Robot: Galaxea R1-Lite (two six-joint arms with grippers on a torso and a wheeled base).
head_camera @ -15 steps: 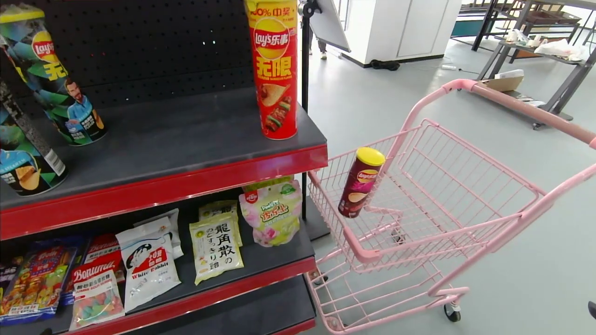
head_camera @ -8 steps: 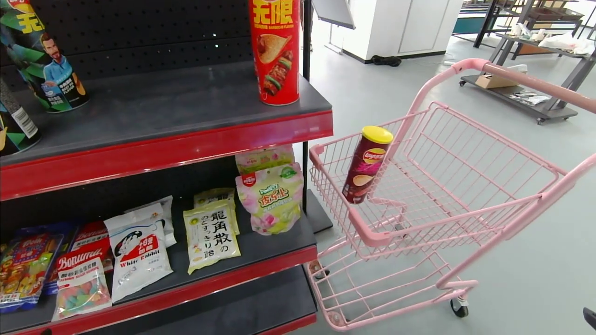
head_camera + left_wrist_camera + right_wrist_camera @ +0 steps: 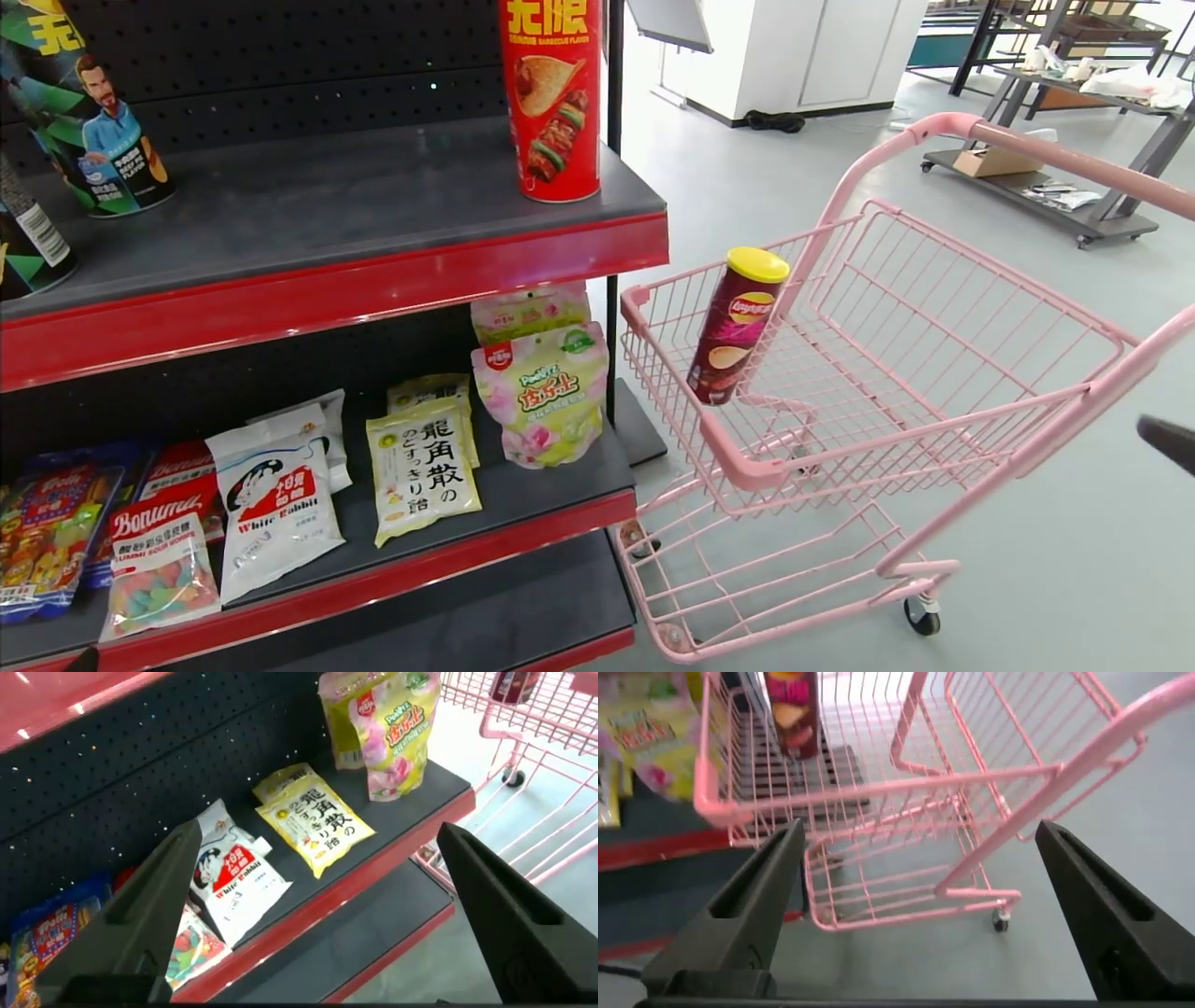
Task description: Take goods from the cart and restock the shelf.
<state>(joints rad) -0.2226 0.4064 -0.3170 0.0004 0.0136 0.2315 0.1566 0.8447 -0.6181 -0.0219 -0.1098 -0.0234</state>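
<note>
Grey shop floor in head view, w/ black-and-red metal shelf unit (image 3: 373,271) on left & pink wire shopping cart (image 3: 738,467) just beside it; maroon cardboard chip tube w/ yellow lid (image 3: 738,327) stands on end in basket's front corner nearest shelf; tall red chip tube (image 3: 553,103) on upper board; maroon tube's foot sits behind pink rim, hard to make out. Left wrist view: left gripper (image 3: 318,833) fingers spread wide, empty, over snack bags (image 3: 234,882) on lower board. Right wrist view: right gripper (image 3: 920,831) likewise splayed, empty, facing cart; maroon tube cut off at top. Prob. light, stiff, smooth-sided, may slip or topple; best pinch across mid-body.
</note>
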